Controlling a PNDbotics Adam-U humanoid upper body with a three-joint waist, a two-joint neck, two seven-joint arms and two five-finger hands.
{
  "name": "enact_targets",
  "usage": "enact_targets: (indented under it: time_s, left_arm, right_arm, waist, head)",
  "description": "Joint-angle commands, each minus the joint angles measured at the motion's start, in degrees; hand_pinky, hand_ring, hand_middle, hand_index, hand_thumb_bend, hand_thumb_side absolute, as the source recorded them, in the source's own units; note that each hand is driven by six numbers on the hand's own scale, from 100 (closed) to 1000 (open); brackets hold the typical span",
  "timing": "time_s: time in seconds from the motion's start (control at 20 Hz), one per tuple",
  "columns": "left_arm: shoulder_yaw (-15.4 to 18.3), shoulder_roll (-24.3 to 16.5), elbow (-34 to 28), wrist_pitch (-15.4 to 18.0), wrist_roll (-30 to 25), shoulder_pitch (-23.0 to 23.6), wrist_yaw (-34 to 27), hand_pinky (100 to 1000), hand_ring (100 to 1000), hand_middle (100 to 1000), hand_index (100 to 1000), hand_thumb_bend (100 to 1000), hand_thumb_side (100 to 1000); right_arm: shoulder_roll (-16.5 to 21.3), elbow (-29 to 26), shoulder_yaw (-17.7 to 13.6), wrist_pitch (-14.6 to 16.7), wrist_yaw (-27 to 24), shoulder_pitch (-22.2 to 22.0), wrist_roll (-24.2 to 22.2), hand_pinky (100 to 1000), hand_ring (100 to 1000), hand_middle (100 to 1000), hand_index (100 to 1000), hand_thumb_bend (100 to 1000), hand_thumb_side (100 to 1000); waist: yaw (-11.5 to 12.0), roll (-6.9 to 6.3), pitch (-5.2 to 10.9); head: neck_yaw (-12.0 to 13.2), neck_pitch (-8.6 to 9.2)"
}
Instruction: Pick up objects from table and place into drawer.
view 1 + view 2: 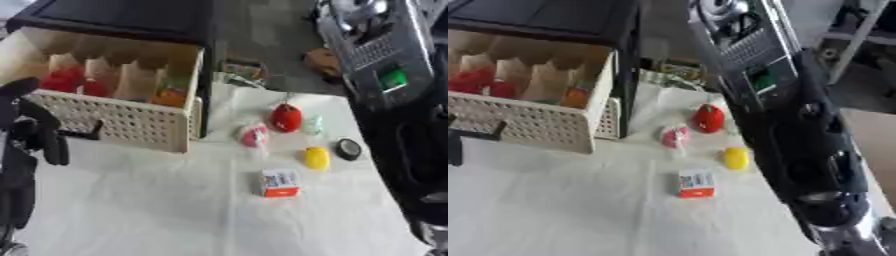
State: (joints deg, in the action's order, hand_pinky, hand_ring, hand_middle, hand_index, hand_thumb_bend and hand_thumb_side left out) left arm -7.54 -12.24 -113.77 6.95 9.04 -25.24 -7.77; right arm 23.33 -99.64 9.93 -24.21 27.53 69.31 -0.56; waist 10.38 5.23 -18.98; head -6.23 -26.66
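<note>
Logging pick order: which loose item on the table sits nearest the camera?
The small white and orange box. It lies below the yellow object, the red object, the pink-and-white one and the dark round one.

A cream perforated plastic drawer point(114, 120) stands pulled open, red things inside. On the white-covered surface point(157, 210) lie a red round object point(286, 117), a yellow oval one point(316, 157) and a small orange-and-white box point(280, 182).
</note>
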Motion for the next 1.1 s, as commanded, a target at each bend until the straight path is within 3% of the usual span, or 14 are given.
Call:
enact_targets:
  time_s: [0.05, 0.15, 0.2, 0.5, 1.1]
  left_arm:
    - [0.7, -0.8, -0.8, 0.7, 0.4, -0.2, 0.4, 221, 229, 423, 777, 100, 672]
    - [0.9, -1.3, -0.8, 1.2, 0.7, -0.2, 0.7, 220, 228, 422, 777, 100, 672]
    - [1.0, -1.5, -0.8, 1.4, 0.8, -0.1, 0.7, 220, 227, 422, 777, 100, 672]
    - [1.3, -2.9, -0.8, 2.9, 1.7, 0.2, 1.4, 217, 224, 421, 775, 100, 672]
    - [3.1, -8.3, -0.8, 7.1, 5.6, 0.5, 3.6, 202, 215, 412, 750, 100, 672]
  right_arm:
    - [4.0, -4.4, -2.2, -1.6, -2.5, -1.0, 1.2, 593, 536, 566, 704, 365, 578]
    - [6.0, -6.9, -3.1, -2.4, -3.7, -3.2, 2.2, 594, 537, 568, 704, 300, 593]
    - [6.9, -8.0, -3.5, -2.7, -4.2, -4.2, 2.8, 593, 537, 567, 704, 352, 578]
    - [10.9, -14.4, -5.6, -4.2, -7.6, -10.6, 6.0, 595, 540, 568, 701, 324, 579]
    - [15.0, -15.0, -9.2, 4.2, -17.5, -24.1, 17.2, 645, 577, 587, 708, 155, 611]
  waist:
    - [-0.5, -0.77, 1.47]
    - [-1.1, -1.23, 1.52]
    - [-1.3, -1.44, 1.53]
    - [-2.7, -2.56, 1.65]
    - [-5.1, -4.38, 2.06]
  head:
    - [0.8, -0.71]
    - [1.2, -0.94]
    - [1.4, -1.04]
    - [2.7, -1.74]
    - [4.4, -3.84]
